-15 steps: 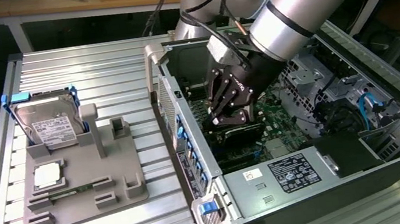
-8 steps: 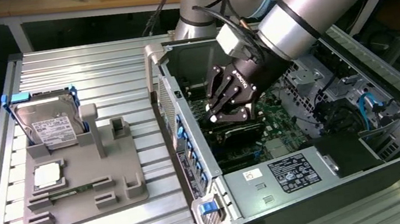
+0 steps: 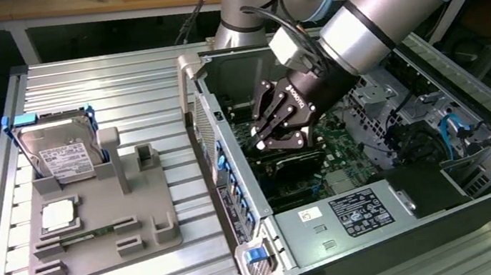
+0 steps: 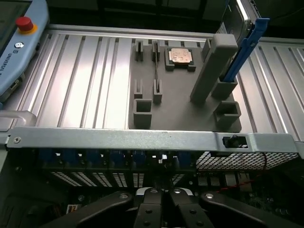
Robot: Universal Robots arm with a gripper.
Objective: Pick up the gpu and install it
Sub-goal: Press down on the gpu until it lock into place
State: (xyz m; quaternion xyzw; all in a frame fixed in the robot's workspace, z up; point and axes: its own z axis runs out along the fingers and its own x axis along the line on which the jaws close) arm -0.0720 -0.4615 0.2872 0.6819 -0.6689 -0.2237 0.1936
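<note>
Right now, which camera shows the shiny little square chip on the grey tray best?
The wrist view: the processor chip faces the camera squarely in its holder on the grey tray, with nothing in front of it. The exterior view shows the chip too, at a slant, below the hard drive.

The end effector [image 4: 165, 202] sits low inside the open computer case, its black fingers [image 4: 151, 209] drawn together. Just beyond it runs the case's grey metal edge rail [image 4: 118, 138], with blue slot tabs [image 4: 95, 156] beneath it. Farther off, on the ribbed bench [image 4: 80, 80], a grey fixture tray [image 4: 183, 102] carries the square processor chip [image 4: 180, 56] and a tall post beside the blue-framed hard drive [image 4: 244, 45]. A teach pendant [image 4: 19, 42] with a red button lies at the bench edge.
</note>
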